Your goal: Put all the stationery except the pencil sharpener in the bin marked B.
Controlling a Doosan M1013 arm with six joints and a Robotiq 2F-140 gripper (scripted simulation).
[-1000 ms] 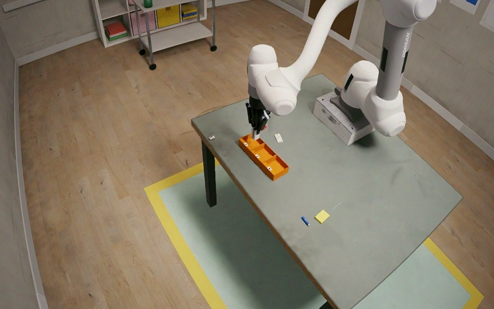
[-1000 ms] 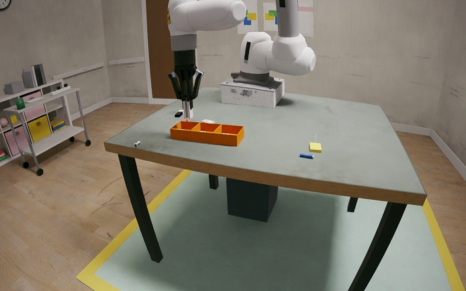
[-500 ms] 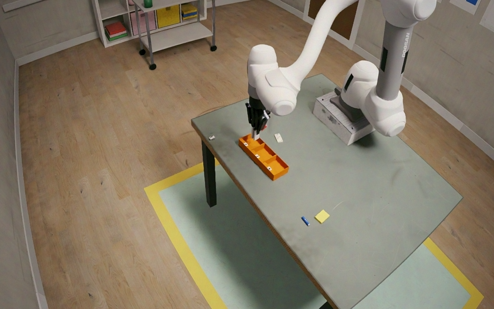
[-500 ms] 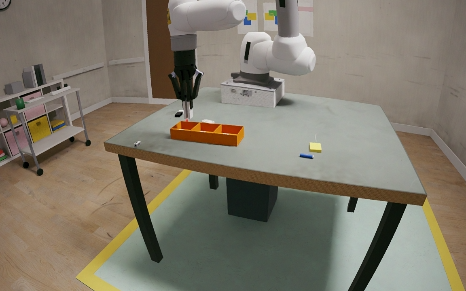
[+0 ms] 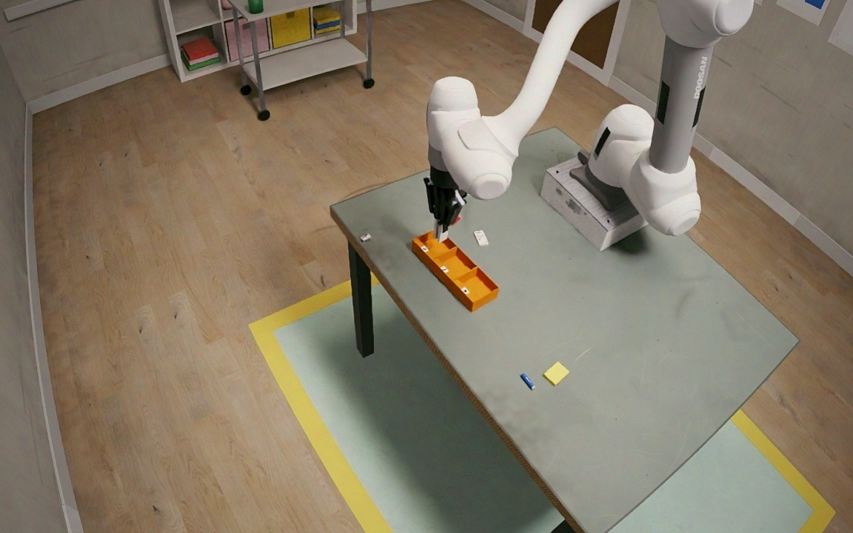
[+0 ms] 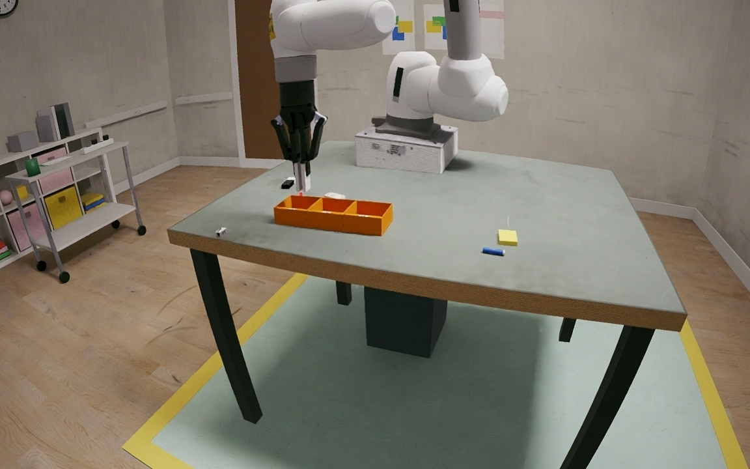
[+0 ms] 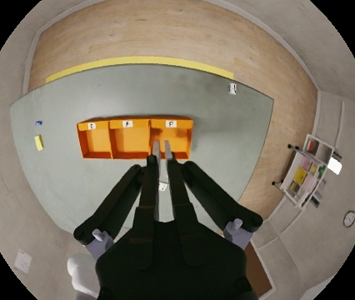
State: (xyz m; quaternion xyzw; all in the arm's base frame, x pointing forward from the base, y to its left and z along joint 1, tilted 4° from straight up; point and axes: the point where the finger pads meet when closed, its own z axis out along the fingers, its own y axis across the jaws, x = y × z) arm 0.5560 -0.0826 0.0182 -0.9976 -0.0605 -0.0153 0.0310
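My gripper (image 5: 441,235) (image 6: 303,187) (image 7: 162,147) is shut, with only a narrow gap and nothing seen between its fingertips, above the bin marked P (image 7: 182,143). The bin marked B (image 5: 477,289) (image 6: 370,224) (image 7: 98,141) is the far-left compartment in the wrist view; nothing shows inside. A yellow note pad (image 5: 556,373) (image 6: 507,237) (image 7: 39,142) lies beside a small blue cylinder (image 5: 527,380) (image 6: 493,251) (image 7: 38,122). A white block (image 5: 480,237) (image 6: 334,195) lies behind the bins. A red thing (image 5: 457,218) is mostly hidden behind the gripper.
A small white-and-black thing (image 5: 366,237) (image 6: 221,231) (image 7: 232,88) lies near the table edge. A black thing (image 6: 288,184) lies behind the gripper. The bin marked F (image 7: 130,141) is in the middle of the orange row. The robot base (image 5: 589,205) (image 6: 403,150) stands at the back.
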